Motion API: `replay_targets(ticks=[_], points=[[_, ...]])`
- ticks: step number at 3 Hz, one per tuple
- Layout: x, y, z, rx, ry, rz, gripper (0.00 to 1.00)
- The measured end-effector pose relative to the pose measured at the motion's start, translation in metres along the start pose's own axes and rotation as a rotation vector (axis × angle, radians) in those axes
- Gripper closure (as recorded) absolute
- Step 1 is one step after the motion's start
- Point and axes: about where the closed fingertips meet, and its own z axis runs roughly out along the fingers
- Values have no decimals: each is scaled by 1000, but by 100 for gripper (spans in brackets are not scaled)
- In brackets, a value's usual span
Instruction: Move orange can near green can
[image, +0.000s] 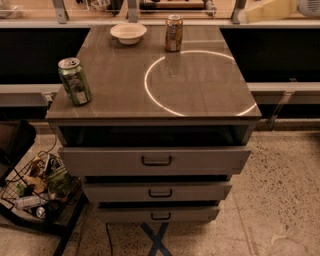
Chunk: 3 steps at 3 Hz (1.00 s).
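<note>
Camera view, orange can (173, 33) rear, green can (75, 81) front-left, gripper (265, 11) upper right, grip unclear

Up in the upper right of the frame, the pincer (267, 11) hung as a pale cream shape. It lay almost level, narrow end pointing left, and its other end was cut off by the top edge.

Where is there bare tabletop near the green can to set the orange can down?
Bare: the stretch right of the green can, across the light ring to the right edge, and the strip between it and the bowl. Busiest: the far edge, with bowl and orange can. The gripper is off beyond the far right corner.
</note>
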Motion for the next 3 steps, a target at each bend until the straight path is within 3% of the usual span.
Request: replay_targets(ticks=[1, 2, 3], points=[[9, -26, 19, 40, -86, 61, 0], [11, -25, 20, 38, -80, 59, 0], [18, -14, 42, 62, -112, 103, 0]])
